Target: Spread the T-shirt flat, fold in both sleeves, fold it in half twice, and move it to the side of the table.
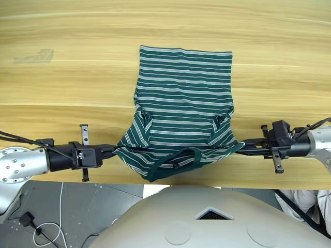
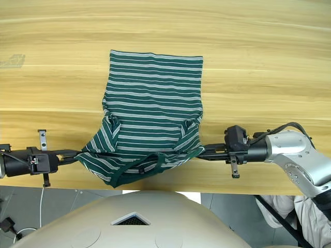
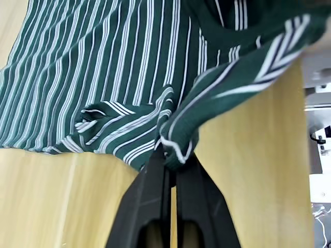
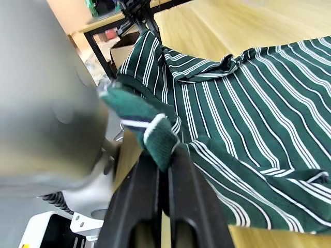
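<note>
A dark green T-shirt (image 1: 183, 103) with thin white stripes lies on the wooden table (image 1: 62, 88), its hem at the far end and both sleeves folded in over the body. Its collar end is lifted near the table's front edge. My left gripper (image 1: 115, 150) is shut on the shirt's left shoulder corner, where the fingers (image 3: 155, 178) pinch bunched cloth. My right gripper (image 1: 243, 146) is shut on the right shoulder corner (image 4: 160, 137). The collar (image 1: 178, 163) sags between the two grippers.
The table stretches wide to the left, right and far side of the shirt. A faint grey mark (image 1: 35, 56) sits on the far left of the tabletop. Below the front edge are the floor and some cables (image 1: 36, 227).
</note>
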{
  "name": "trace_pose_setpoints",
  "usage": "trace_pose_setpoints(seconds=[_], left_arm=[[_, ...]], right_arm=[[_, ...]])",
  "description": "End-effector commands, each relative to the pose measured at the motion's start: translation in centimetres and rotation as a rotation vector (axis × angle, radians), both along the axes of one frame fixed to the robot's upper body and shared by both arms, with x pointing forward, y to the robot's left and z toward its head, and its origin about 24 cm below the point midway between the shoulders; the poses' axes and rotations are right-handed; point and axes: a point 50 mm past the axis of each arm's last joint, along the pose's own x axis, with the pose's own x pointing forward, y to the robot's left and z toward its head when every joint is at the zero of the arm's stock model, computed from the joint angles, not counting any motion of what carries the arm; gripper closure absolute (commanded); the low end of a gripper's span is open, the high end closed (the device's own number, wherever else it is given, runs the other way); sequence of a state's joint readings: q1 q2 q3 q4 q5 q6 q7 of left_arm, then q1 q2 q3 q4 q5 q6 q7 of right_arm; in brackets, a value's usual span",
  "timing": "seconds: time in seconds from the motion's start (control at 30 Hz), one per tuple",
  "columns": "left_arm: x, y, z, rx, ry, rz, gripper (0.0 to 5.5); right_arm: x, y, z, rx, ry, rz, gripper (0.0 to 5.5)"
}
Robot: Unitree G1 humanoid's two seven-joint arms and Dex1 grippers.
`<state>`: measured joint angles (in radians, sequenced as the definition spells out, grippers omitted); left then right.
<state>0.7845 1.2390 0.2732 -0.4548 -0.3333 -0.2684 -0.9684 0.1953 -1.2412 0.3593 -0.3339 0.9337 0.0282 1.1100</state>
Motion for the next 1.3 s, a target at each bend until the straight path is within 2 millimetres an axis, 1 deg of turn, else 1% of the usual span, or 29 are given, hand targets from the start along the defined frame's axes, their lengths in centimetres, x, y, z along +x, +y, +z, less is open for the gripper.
trace_pose_setpoints(seconds=[0.03,0.1,0.23,0.47,0.53,0.6,0.73,0.8,0.9,1.0,1.1,1.17,1.3], left_arm=[[-0.3,-0.7,2.4,-0.058,-0.012,0.004,5.48],[-0.6,-0.7,3.1,-0.071,-0.020,0.017,5.48],[-1.8,-0.5,3.8,-0.079,-0.002,0.046,5.48],[-2.4,-0.4,4.1,-0.069,0.036,0.035,5.48],[-2.2,-0.3,4.1,-0.067,0.035,0.028,5.48],[-1.6,-0.1,3.9,-0.053,0.028,0.020,5.48],[1.4,-0.1,3.2,-0.034,-0.054,0.025,5.48],[3.6,-0.6,2.2,-0.051,-0.090,0.013,5.48],[8.0,-1.5,0.7,-0.102,-0.185,0.032,5.48],[13.2,-2.3,-0.6,-0.147,-0.304,0.135,5.48],[16.7,-2.4,-2.0,-0.179,-0.358,0.256,5.48],[18.3,-2.2,-2.7,-0.202,-0.386,0.331,5.48],[19.8,-1.9,-3.4,-0.244,-0.411,0.413,5.48]], right_arm=[[-0.1,-0.1,0.7,0.005,-0.013,-0.042,5.50],[-0.5,-0.1,0.9,0.018,-0.012,-0.057,5.50],[-1.4,-0.3,0.9,0.024,-0.008,-0.075,5.50],[-2.5,-0.9,0.9,0.044,0.001,-0.111,5.50],[-2.2,-1.1,0.7,0.032,-0.028,-0.131,5.50],[-1.3,-1.0,0.5,0.029,-0.068,-0.166,5.50],[2.6,-0.4,0.1,0.029,-0.196,-0.246,5.50],[6.2,0.2,-0.2,0.030,-0.278,-0.309,5.50],[11.0,1.6,-0.6,0.035,-0.354,-0.378,5.50],[14.6,2.4,-0.8,0.040,-0.399,-0.450,5.50],[17.1,2.8,-0.8,0.039,-0.424,-0.504,5.50],[18.1,2.7,-0.9,0.039,-0.431,-0.537,5.50],[19.0,2.3,-1.3,0.038,-0.437,-0.593,5.50]])
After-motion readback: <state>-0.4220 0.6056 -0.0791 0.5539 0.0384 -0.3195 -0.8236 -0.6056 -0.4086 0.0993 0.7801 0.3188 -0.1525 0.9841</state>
